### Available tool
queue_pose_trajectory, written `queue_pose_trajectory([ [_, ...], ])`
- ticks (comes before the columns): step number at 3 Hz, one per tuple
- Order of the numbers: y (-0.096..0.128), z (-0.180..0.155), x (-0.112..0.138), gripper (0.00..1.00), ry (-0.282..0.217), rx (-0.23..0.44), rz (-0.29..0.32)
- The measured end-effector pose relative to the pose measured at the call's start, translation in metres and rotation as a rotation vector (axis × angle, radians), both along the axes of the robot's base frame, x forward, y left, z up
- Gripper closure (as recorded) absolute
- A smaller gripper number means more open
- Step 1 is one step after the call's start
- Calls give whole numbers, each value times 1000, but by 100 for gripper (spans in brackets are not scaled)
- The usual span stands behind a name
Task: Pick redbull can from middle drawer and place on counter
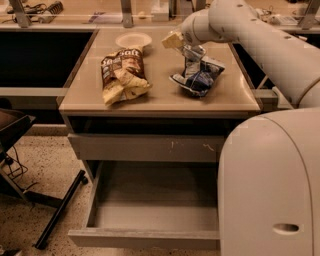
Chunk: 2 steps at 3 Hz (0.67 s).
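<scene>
This looks like a robotics lab. A large white robot arm (270,45) reaches over the smooth tan counter (165,97) of a grey metal drawer cabinet (145,147), and its gripper (172,39) hangs above the counter's rear half. Behind runs a long cluttered bench (75,17) with metal posts (127,11). The speckled floor (45,165) is bare and hard.

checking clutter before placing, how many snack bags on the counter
2. A brown-and-yellow snack bag lies left of centre on the counter; a blue-and-white snack bag lies right, by the gripper. The arm may hide more.

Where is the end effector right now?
In the camera view, the end effector hangs over the counter toward its back right, just above the blue-and-white snack bag and right of the pale plate.
</scene>
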<state>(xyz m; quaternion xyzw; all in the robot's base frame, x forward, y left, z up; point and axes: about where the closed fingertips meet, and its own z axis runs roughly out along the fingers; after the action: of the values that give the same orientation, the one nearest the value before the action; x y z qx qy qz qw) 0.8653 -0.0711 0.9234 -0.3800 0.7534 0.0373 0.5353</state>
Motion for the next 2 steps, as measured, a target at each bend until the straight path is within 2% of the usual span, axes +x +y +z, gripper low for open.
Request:
queue_pose_trajectory([
  [1, 38, -5, -6, 100, -17, 44, 145],
  [2, 49, -5, -7, 81, -27, 38, 170],
])
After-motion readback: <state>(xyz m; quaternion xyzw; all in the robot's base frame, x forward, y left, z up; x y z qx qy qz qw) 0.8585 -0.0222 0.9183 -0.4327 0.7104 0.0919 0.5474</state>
